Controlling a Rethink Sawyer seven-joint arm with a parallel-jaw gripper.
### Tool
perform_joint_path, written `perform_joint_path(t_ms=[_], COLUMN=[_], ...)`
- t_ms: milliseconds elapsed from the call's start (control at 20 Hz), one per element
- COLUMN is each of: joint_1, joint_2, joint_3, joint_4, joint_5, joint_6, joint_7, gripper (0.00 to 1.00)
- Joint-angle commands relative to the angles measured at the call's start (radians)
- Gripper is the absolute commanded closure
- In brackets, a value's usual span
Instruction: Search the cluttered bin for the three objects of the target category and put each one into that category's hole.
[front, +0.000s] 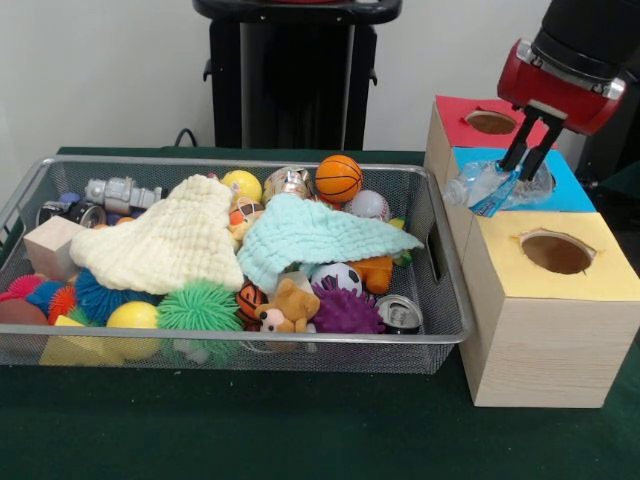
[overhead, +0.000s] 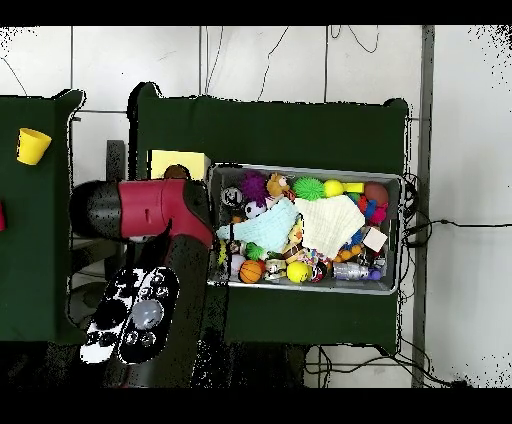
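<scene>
While the red and black arm (front: 575, 55) slants down from the upper right corner of the front view, its gripper (front: 528, 160) points steeply downward over the row of wooden boxes beside the wire bin (front: 440, 310). Its two dark fingers (front: 515, 152) stand close together, pinched on a crumpled clear plastic bottle (front: 490, 186) with a blue label. That bottle lies on the blue-topped box (front: 570, 190), at the edge of the box facing the bin, partly overhanging it. Behind it sits the red-topped box (front: 460, 120) with a round hole (front: 490, 122), and in front the yellow-topped box (front: 545, 300) with its own round hole (front: 556, 252); whether the blue top has a hole I cannot tell, as the bottle covers it.

Inside the bin, a cream cloth (front: 170, 245) and a mint cloth (front: 320, 235) lie over a heap of toys. An orange basketball (front: 339, 178) rests at the bin's far edge, a small teddy bear (front: 287, 308) and a drink can (front: 400, 313) near its front edge, a green spiky ball (front: 200, 305) beside them, and a wooden block (front: 50, 245) at the left end.

From overhead the arm's bulk (overhead: 150, 215) hides the boxes except the yellow one (overhead: 178, 163).
</scene>
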Motion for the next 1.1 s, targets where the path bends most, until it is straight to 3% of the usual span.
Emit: perform_joint_path(t_ms=[50, 350, 750, 850, 1000, 1100], joint_1=[-0.010, -0.034, -0.051, -0.041, 0.012, 0.028], joint_2=[0.128, 0.189, 0.186, 0.157, 0.047, 0.014], joint_3=[0.009, 0.012, -0.006, -0.018, -0.044, -0.052], joint_4=[-0.064, -0.169, -0.214, -0.198, -0.087, -0.049], joint_5=[0.040, 0.052, 0.064, 0.064, 0.063, 0.063], joint_6=[0.137, 0.189, 0.281, 0.307, 0.326, 0.326], joint_7=[0.295, 0.296, 0.290, 0.290, 0.293, 0.293], gripper=[1.00, 1.00, 1.00, 1.00, 1.00, 1.00])
